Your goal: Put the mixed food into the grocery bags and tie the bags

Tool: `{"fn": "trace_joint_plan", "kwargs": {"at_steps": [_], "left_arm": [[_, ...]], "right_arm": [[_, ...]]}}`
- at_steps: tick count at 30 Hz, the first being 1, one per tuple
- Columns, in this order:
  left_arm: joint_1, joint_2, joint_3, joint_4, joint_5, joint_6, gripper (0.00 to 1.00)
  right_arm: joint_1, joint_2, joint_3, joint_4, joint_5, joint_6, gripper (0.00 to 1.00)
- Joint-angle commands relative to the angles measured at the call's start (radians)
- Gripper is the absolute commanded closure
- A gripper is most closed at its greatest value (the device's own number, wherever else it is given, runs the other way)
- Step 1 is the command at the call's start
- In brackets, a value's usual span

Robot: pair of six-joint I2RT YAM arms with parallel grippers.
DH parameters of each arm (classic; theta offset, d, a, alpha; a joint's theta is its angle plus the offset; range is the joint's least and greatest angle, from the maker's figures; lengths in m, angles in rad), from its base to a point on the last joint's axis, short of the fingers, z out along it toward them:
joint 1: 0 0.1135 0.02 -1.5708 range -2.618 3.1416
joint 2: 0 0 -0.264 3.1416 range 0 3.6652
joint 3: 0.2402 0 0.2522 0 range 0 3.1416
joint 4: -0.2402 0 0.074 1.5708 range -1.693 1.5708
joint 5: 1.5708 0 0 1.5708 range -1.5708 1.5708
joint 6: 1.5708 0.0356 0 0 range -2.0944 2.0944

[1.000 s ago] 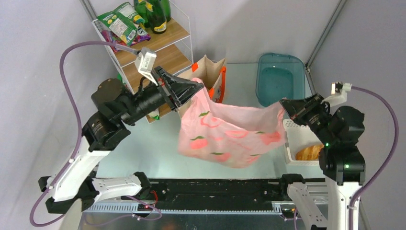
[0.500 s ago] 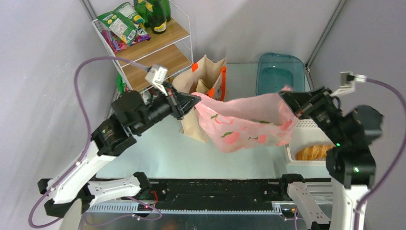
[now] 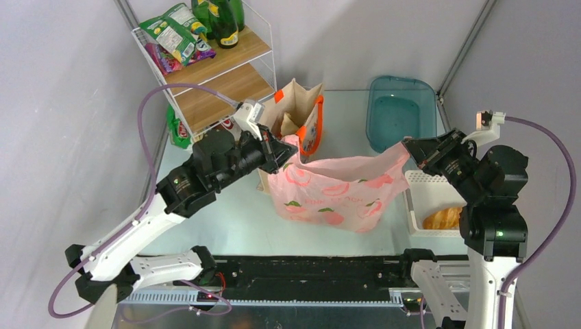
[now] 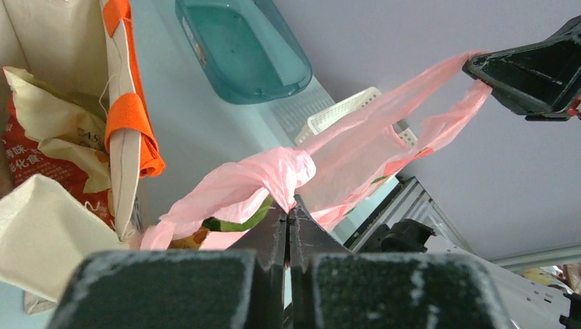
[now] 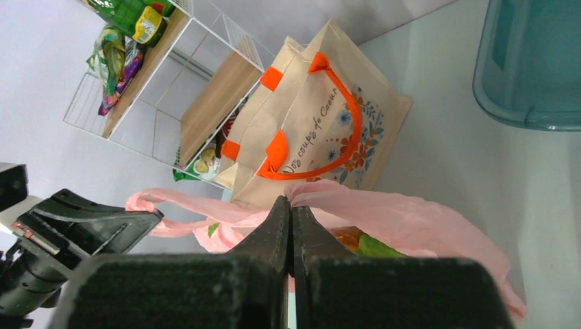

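The pink plastic bag (image 3: pixel 336 192) with its peach print hangs stretched between both grippers, low over the table. My left gripper (image 3: pixel 288 147) is shut on its left handle (image 4: pixel 274 175), which is bunched into a knot-like wad at the fingertips. My right gripper (image 3: pixel 410 147) is shut on the right handle (image 5: pixel 356 195). Green and orange patches (image 5: pixel 373 247) show at the bag's wall; I cannot tell print from contents. The beige tote (image 3: pixel 294 113) with orange handles stands upright just behind the left gripper. One golden bread roll (image 3: pixel 442 218) lies in the white basket.
The white lattice basket (image 3: pixel 431 199) sits under the right arm. A teal tray (image 3: pixel 401 110) is at the back right. A wire shelf (image 3: pixel 205 62) at the back left carries green bottles and snack bags. The black rail runs along the near edge.
The left arm has lowered its gripper, still beside the tote. The bag was pulled up taut half a second ago and now hangs lower and narrower. Both grips held.
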Motion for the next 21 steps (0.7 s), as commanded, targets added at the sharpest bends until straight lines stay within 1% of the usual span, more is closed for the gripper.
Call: {"fn": "trace_joint_plan", "kwargs": {"at_steps": [1, 4, 7, 10, 13, 18, 19, 20, 21], "left_arm": [[-0.002, -0.038, 0.015, 0.036, -0.042, 0.001, 1.0], [-0.003, -0.046, 0.035, 0.036, -0.069, 0.023, 1.0], [-0.001, -0.041, 0.07, 0.036, -0.078, 0.047, 1.0], [-0.003, -0.028, 0.109, 0.037, -0.071, 0.07, 1.0], [-0.002, -0.017, 0.129, 0.037, -0.063, 0.079, 1.0], [-0.003, 0.01, 0.157, 0.039, -0.041, 0.084, 1.0], [-0.003, 0.016, 0.16, 0.038, -0.031, 0.085, 1.0], [-0.004, 0.021, 0.165, 0.038, -0.027, 0.084, 1.0], [-0.003, 0.029, 0.166, 0.038, -0.018, 0.084, 1.0]], "right_arm": [[-0.005, 0.017, 0.028, 0.012, 0.016, -0.06, 1.0], [-0.01, 0.022, 0.041, 0.011, 0.048, -0.087, 1.0], [-0.015, 0.062, 0.104, -0.026, 0.061, -0.123, 1.0], [-0.017, 0.086, 0.163, -0.056, 0.114, -0.177, 1.0], [-0.02, 0.098, 0.186, -0.072, 0.159, -0.215, 1.0], [-0.023, 0.115, 0.193, -0.078, 0.159, -0.234, 1.0], [-0.023, 0.118, 0.192, -0.078, 0.163, -0.24, 0.95], [-0.023, 0.119, 0.192, -0.077, 0.166, -0.245, 0.88], [-0.023, 0.119, 0.192, -0.073, 0.173, -0.265, 0.67]]}}
